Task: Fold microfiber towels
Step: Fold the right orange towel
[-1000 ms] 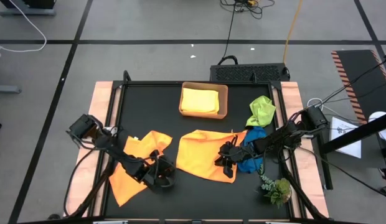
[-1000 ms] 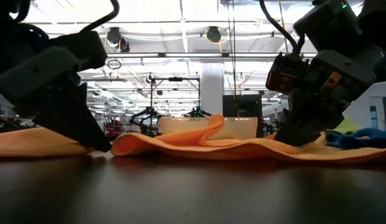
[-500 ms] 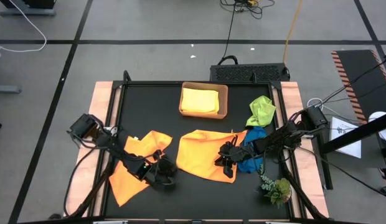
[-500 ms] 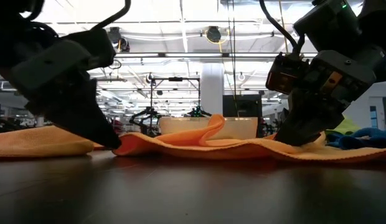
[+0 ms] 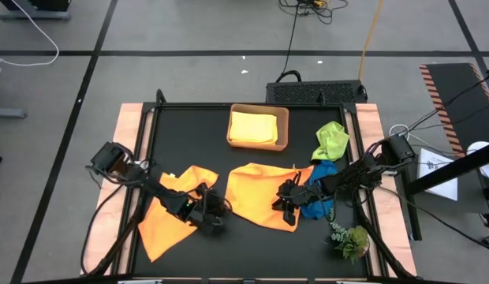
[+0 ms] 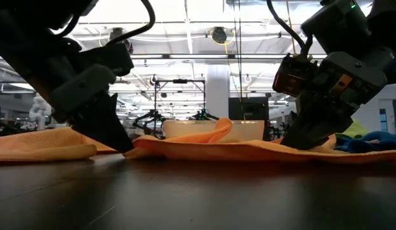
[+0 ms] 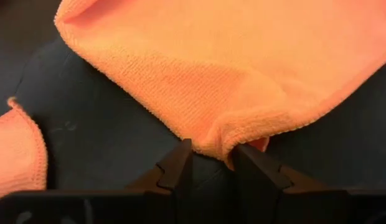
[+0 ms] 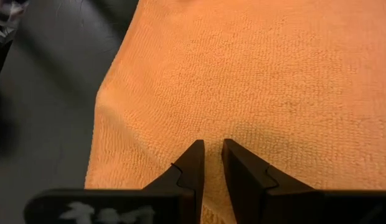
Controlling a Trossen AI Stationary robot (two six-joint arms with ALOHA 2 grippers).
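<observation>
Two orange towels lie spread on the black table: one at the left (image 5: 167, 211), one in the middle (image 5: 256, 189). My left gripper (image 7: 213, 152) is at the middle towel's near left corner, its fingers a little apart with that corner bunched between them. My right gripper (image 8: 213, 149) is down on the same towel's right part (image 5: 282, 203), its fingers nearly together. A yellow towel (image 5: 254, 126) lies folded in the tan tray (image 5: 285, 126). A lime green towel (image 5: 331, 140) and a blue towel (image 5: 319, 193) lie crumpled at the right. My left gripper pinches the middle orange towel's near left corner (image 7: 221, 138) between its two fingertips, slanting down from the table's left. The hemmed edge bunches up there; the rest of the towel lies on the table. My right gripper meets the towel's surface (image 8: 211, 127) near its right edge, slanting down from the table's right. The cloth shows in the narrow gap between its fingers. The towel lies flat on the table around them.
The left orange towel's edge (image 7: 18, 155) lies close beside my left gripper. A green plant sprig (image 5: 351, 241) sits at the near right corner. Wooden strips (image 5: 130, 158) border the table on both sides.
My left gripper has gone toward the table's right, off the left orange towel's side and up to the middle towel's near left corner. That corner has been nudged a little to the right. My right gripper has kept still.
</observation>
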